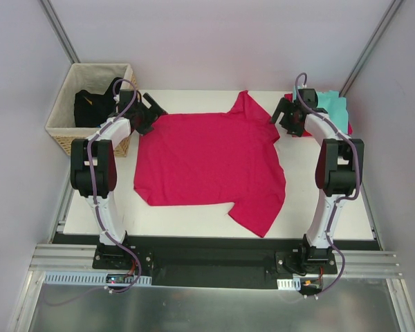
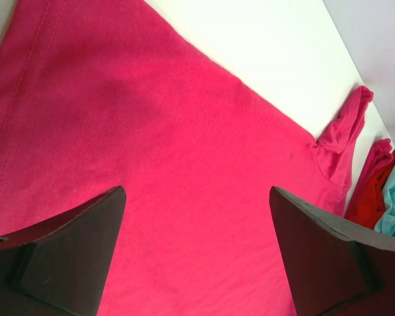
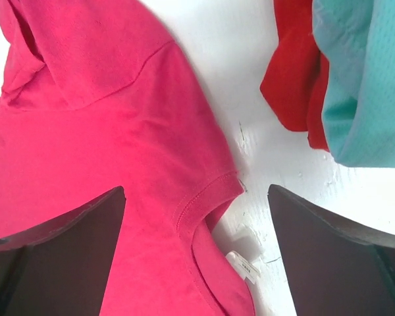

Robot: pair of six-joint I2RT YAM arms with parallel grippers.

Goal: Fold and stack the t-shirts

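"Where's the magenta-pink t-shirt [image 1: 207, 162]?"

"Spread flat over the middle of the table [image 1: 318, 207], collar toward the right edge and one sleeve toward the far edge."

"And the hands?"

"The left hand [image 1: 151, 114] hovers above the shirt's far-left corner and the right hand [image 1: 280, 119] by its collar. Both are released, grasping nothing."

"The others?"

"The teal t-shirt [image 1: 332, 107] lies on the red t-shirt [image 3: 293, 72] at the far right corner."

You see pink shirt [image 1: 207, 162] spread flat at centre, far sleeve bunched; teal shirt [image 1: 334, 109] lies on red shirt [image 3: 291, 72], far right.
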